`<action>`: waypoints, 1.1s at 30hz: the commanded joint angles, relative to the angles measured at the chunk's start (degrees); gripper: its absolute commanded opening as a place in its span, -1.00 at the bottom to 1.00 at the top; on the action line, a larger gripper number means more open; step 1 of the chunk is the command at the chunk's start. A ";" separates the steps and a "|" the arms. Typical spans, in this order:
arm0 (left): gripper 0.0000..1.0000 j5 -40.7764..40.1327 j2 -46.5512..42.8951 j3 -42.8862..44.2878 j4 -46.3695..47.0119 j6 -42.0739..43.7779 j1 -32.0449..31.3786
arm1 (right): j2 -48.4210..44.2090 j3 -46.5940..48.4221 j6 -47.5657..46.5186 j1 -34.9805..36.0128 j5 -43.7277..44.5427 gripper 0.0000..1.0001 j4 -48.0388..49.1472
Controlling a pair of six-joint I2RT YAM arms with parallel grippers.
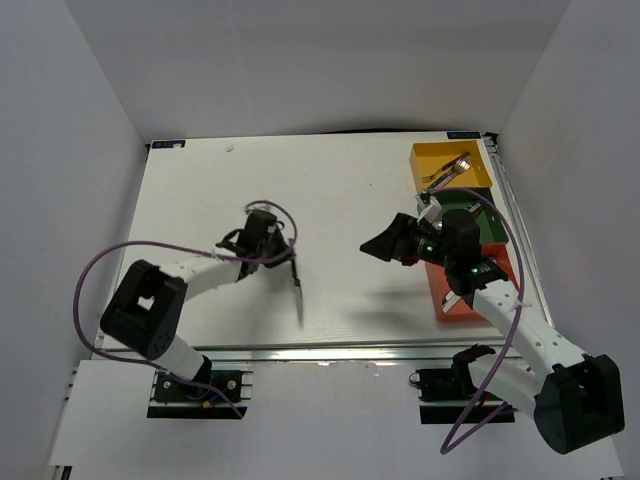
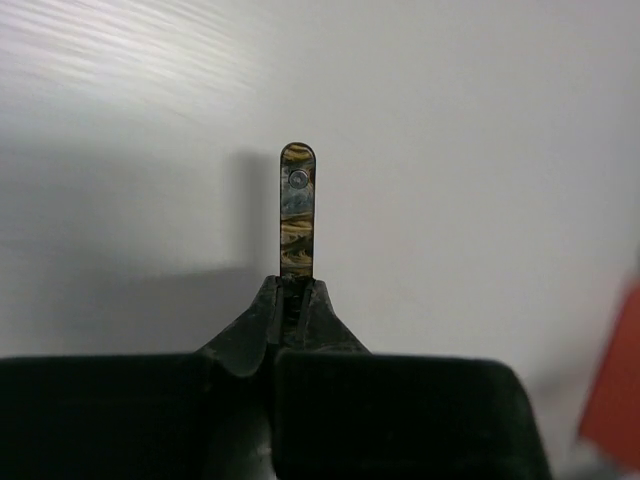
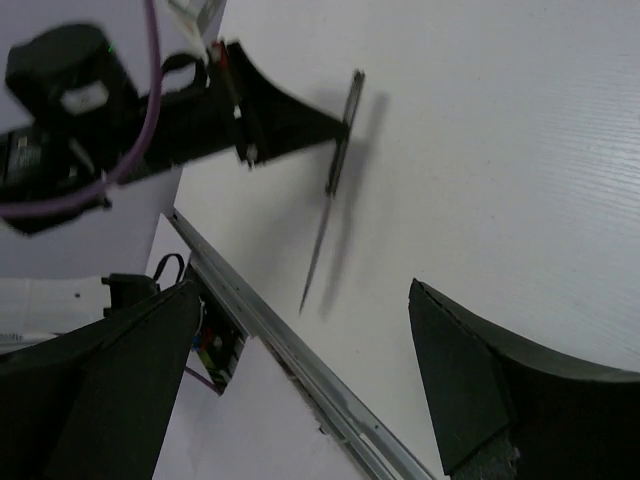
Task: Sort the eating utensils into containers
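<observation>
Table (image 1: 200,200) carries three bins. The red-orange bin (image 1: 445,305) is nearest the arm bases, with the green bin (image 1: 492,228) touching its far side. The yellow bin (image 1: 425,160) is beyond that and has utensils (image 1: 450,170) inside. The right gripper (image 1: 378,246) is just left of the red-orange bin, fingers apart and empty. The left gripper (image 2: 297,285), well left of the red-orange bin, is clamped on the knife (image 1: 298,295) at its patterned handle. The knife is likely light, stiff and slick, so the handle is the safest hold.

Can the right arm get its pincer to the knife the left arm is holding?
Probably yes. The right pincer is open and faces the knife, with nothing between them. The left pincer grips only the handle, leaving the blade free.
</observation>
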 commanded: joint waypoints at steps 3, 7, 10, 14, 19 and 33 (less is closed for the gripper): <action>-1.00 19.42 -12.70 -9.55 19.71 11.38 -16.76 | 2.00 -2.03 11.90 7.56 14.41 0.78 12.32; -1.00 18.28 -16.59 -12.10 24.09 12.20 -23.31 | 2.71 -2.21 15.42 11.26 23.14 0.72 11.27; -1.00 19.25 -18.09 -13.42 27.88 10.09 -23.84 | 2.18 -1.42 16.40 14.08 30.70 0.66 7.14; -1.00 21.09 -18.44 -12.99 30.80 8.95 -24.36 | 3.06 -1.33 16.84 15.75 31.77 0.46 7.31; -1.00 22.24 -17.83 -11.32 32.55 8.24 -24.80 | 4.55 -0.72 16.93 18.91 31.85 0.17 8.37; 0.63 12.52 -19.22 -6.15 19.45 8.41 -24.80 | 4.12 1.73 14.22 19.89 37.81 -1.00 4.26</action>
